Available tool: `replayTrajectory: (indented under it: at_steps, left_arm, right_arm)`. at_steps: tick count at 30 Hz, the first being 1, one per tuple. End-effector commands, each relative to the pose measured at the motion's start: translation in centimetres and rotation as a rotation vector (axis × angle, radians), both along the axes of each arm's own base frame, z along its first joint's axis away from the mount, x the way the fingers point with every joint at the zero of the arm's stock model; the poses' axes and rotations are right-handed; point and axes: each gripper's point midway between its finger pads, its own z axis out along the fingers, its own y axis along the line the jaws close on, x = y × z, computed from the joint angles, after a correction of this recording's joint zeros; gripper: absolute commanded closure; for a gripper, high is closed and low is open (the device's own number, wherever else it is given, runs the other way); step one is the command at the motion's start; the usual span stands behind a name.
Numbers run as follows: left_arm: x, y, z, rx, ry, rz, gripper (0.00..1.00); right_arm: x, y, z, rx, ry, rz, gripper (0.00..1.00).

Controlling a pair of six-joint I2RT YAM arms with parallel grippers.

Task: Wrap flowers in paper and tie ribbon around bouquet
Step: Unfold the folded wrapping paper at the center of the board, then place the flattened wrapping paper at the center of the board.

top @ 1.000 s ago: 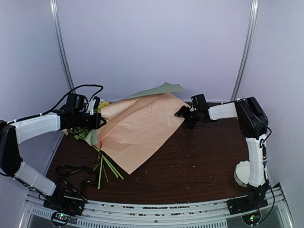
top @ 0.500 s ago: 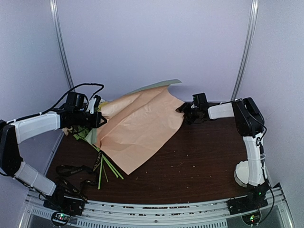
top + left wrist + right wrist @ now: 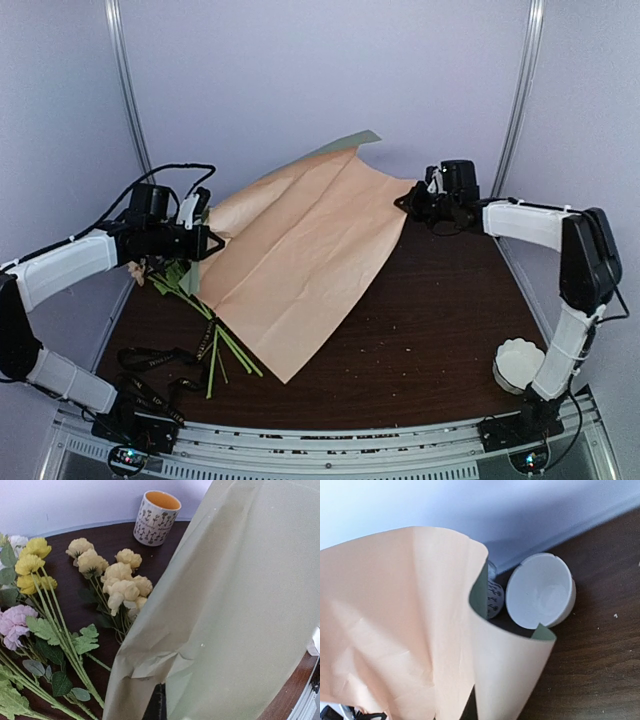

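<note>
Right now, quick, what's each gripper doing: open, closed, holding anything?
Left gripper: closed, pinching the left edge of the paper.
Right gripper: closed, pinching the paper's right corner, held up off the table.

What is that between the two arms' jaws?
The paper, peach face up, spans from the left jaws to the right jaws, each shut on an edge; the top view shows it.
</note>
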Motion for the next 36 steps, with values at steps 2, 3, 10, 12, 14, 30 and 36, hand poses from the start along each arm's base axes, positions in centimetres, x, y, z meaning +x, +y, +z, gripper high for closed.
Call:
replayTrajectory:
  at_steps: [2,3,10,12,14,30,36]
  left_arm:
    - [-1.1,-1.2,4.8,-0.039,-0.094,-0.091,1.0]
    - [-1.3,-1.4,4.9,-0.036,-0.088,-0.101,1.0]
    - [-3.1,-4.6,3.4,-0.005,0.021,-0.201,1.0]
    - [-3.7,-5.5,2.9,0.024,0.044,-0.226,1.0]
    - [-4.3,-5.8,2.7,0.015,0.074,-0.235,1.0]
    - [-8.1,-3.9,-1.2,0.049,0.221,-0.211,1.0]
    - [-7.4,-4.5,-5.7,0.09,0.328,-0.237,1.0]
  right_arm:
    - [-6.6,-6.1,4.0,-0.201,-0.061,-0.011,1.0]
    - [-7.9,-7.7,3.8,-0.225,-0.049,-0.03,1.0]
    - [-16.4,-15.4,0.4,-0.374,0.061,-0.117,1.0]
    - [-17.9,-16.5,-0.7,-0.426,0.095,-0.11,1.0]
    - [-18.8,-17.3,-1.2,-0.47,0.115,-0.101,1.0]
    - [-17.6,-18.0,-0.1,-0.577,0.16,-0.024,1.0]
    - [-17.6,-18.6,-4.2,-0.61,0.241,-0.024,1.0]
